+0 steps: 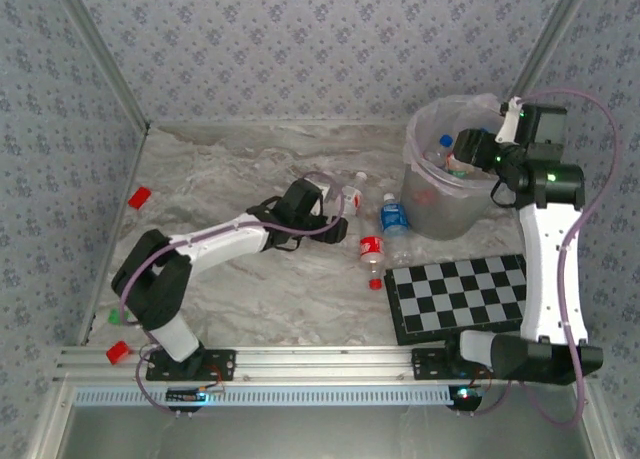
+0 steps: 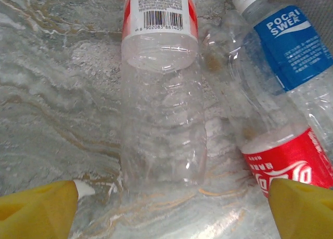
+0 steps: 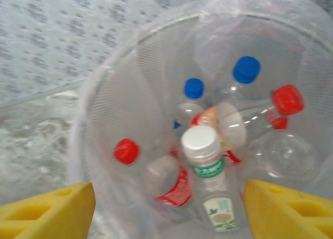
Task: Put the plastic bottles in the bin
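Bottles (image 1: 395,217) just beside bin (image 1: 440,214) wall, open table (image 1: 220,169) toward far-left corner.

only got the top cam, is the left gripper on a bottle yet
observer: no, the left gripper is open; a barcode-label bottle lies just ahead of its fingers, ungripped.
operator: anything next to it
observer: a blue-label bottle and a red-label bottle lie beside it, on the right of the left wrist view.
operator: bin contents
observer: the right wrist view shows the bin holding several bottles, a white-capped bottle on top.
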Controlling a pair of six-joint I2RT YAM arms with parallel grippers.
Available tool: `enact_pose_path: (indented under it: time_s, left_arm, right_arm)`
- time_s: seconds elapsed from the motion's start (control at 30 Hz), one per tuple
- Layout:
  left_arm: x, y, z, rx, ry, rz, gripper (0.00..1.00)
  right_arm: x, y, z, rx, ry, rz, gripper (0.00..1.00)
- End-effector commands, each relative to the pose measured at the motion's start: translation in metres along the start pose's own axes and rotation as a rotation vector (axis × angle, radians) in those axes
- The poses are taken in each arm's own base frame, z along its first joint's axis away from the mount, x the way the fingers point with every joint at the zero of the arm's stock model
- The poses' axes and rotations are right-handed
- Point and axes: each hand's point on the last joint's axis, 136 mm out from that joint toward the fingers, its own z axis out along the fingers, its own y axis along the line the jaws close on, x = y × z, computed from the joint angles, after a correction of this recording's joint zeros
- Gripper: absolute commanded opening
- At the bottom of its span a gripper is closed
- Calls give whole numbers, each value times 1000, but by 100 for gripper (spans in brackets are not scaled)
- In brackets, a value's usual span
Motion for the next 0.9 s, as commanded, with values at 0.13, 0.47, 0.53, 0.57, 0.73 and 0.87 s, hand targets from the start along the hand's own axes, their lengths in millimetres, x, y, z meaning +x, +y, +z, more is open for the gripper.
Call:
enact_pose_path:
  time_s: [0.13, 0.47, 0.53, 0.57, 0.73, 0.87]
  left_arm:
    - [-7, -10, 30, 44, 108, 98, 96]
    - [12, -2, 57, 33, 158, 76, 63]
    - [14, 0, 61, 23, 163, 70, 59]
    - [14, 1, 61, 20, 162, 70, 57]
    - [12, 2, 56, 12, 146, 69, 50]
    - [3, 6, 29, -26, 104, 86, 50]
  right_arm:
    - [39, 42, -34, -274, 18, 48, 89]
    - [105, 52, -43, -408, 90, 40, 94]
    - [109, 53, -38, -416, 100, 47, 94]
    - [109, 53, -37, -425, 104, 49, 94]
    - [106, 62, -36, -475, 98, 66, 94]
    - [102, 70, -38, -499, 84, 55, 93]
